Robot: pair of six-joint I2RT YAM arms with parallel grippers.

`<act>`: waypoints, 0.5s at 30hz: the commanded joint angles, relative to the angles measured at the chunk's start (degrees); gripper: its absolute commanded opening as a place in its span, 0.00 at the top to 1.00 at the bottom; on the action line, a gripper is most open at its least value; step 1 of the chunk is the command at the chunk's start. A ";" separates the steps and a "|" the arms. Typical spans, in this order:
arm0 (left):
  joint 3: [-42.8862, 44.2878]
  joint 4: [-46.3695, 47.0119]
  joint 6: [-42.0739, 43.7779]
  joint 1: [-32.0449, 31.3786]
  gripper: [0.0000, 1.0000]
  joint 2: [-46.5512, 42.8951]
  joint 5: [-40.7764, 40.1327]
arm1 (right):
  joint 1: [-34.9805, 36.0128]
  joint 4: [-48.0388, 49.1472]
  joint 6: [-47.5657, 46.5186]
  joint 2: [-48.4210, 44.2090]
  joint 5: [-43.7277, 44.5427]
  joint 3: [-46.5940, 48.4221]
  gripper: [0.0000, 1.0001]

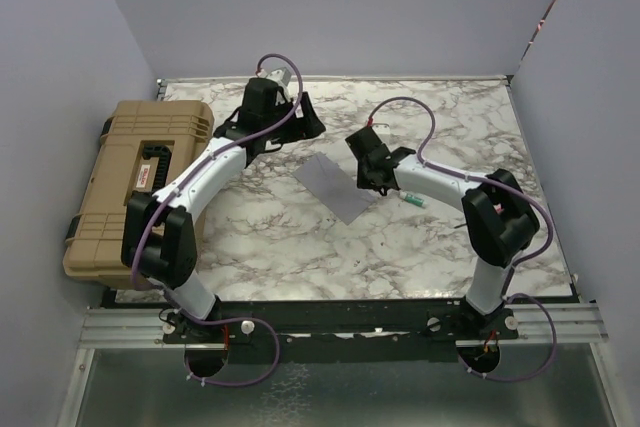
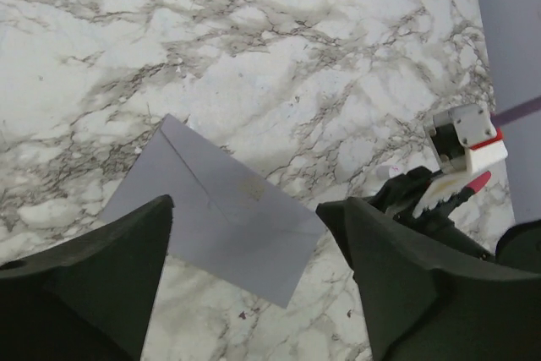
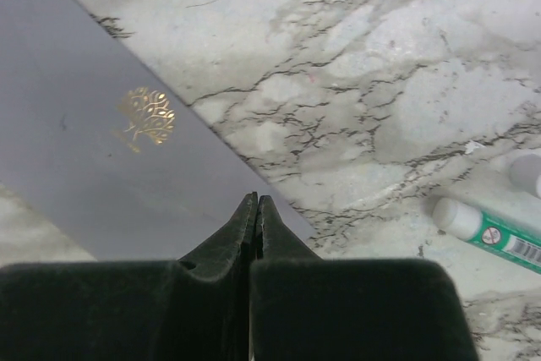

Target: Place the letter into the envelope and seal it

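The grey envelope (image 1: 336, 188) lies flat on the marble table, flap folded down, with a gold tree mark (image 3: 145, 116) on it. It also shows in the left wrist view (image 2: 220, 209) and the right wrist view (image 3: 76, 158). The peach-tan letter is not in view. My right gripper (image 1: 366, 175) is shut, its tips (image 3: 256, 202) together over the envelope's right edge, with nothing seen between them. My left gripper (image 1: 300, 117) is open and empty (image 2: 247, 209), raised behind the envelope and looking down on it.
A big tan hard case (image 1: 130, 177) stands at the table's left edge, beside the left arm. A green and white glue stick (image 1: 416, 201) lies just right of the right gripper, also in the right wrist view (image 3: 486, 230). Grey walls enclose the table.
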 commanded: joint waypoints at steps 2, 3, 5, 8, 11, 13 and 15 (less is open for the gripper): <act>-4.87 -6.28 4.72 0.04 0.01 -8.81 -5.44 | -0.30 -6.94 1.90 3.56 7.40 3.18 0.99; -5.36 -6.92 5.16 0.01 0.01 -10.36 -5.73 | -0.34 -7.65 1.82 4.76 7.45 4.02 1.00; -5.57 -9.19 5.90 0.01 0.01 -12.86 -6.64 | -0.31 -8.41 1.12 6.89 6.93 5.43 1.00; -5.53 -13.31 7.48 0.00 0.01 -16.09 -8.38 | -0.30 -8.59 -0.11 8.66 6.06 6.54 1.00; -6.37 -16.99 7.47 0.00 0.01 -19.22 -10.97 | -0.30 -9.23 -0.46 9.31 4.71 6.83 1.00; -6.63 -19.71 7.06 -0.02 0.01 -20.95 -11.22 | -0.32 -9.82 -0.83 9.95 3.57 6.99 1.00; -6.46 -22.36 6.75 -0.04 0.01 -22.08 -11.81 | -0.30 -9.97 -0.89 10.31 2.06 6.63 1.00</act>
